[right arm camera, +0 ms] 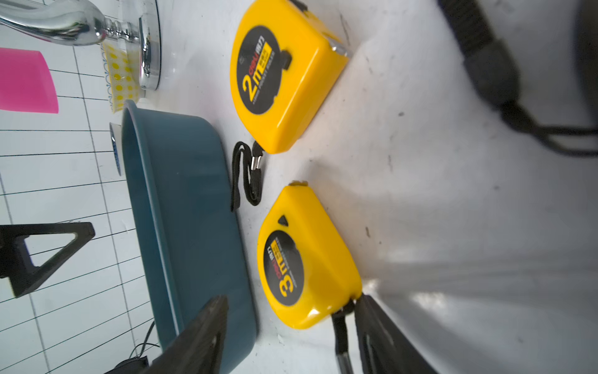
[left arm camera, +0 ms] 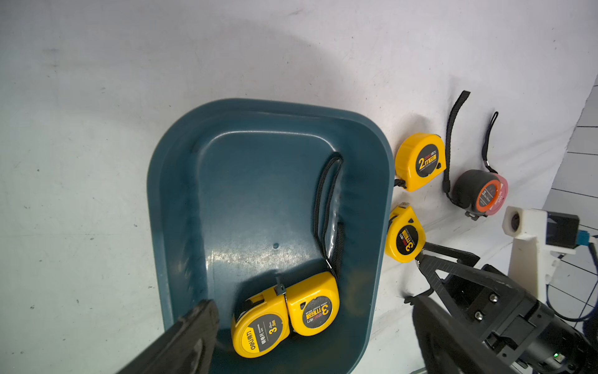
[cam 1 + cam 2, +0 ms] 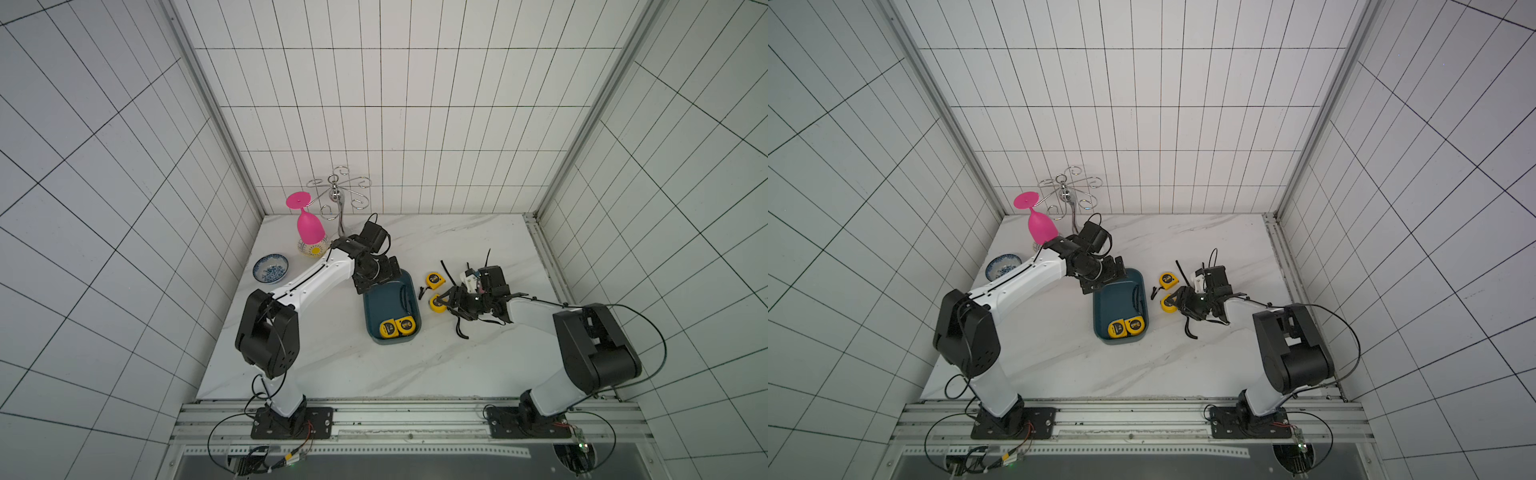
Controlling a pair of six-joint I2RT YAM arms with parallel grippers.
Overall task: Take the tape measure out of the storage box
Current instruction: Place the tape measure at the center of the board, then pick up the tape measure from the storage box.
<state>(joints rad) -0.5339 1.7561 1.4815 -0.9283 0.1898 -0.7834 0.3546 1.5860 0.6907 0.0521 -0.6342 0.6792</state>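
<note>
Tape measure marked 3.0m [image 2: 260, 327] lies flat in the storage box [image 3: 384, 303], at the box's lower end, centre of frame in both top views. It touches a second yellow measure [image 2: 312, 306].

- Left gripper [image 2: 312, 302]: over the box, fingers wide apart, nothing held.
- Right gripper [image 1: 293, 302]: right of the box, fingers apart. One tip sits at the strap end of a grounded 3m measure [image 1: 307, 259]; the other tip is clear of it.
- Also out on the table: a 2m measure [image 3: 433, 281] and a black measure [image 2: 479, 191] with an orange face.

Likely trouble:
- The boxed pair touch, so a finger has no gap between them and a grasp may take or shove both.
- The second measure's black strap [image 2: 326, 207] trails up the box wall and could snag on the lift.
- The box looks light and may slide or tip if a finger pushes on it.
- If the right arm backs off, its finger could drag the grounded measure by the strap.

Appearance: rounded yellow case, round black label with yellow print, smooth sides, little for the pads to bite on.
</note>
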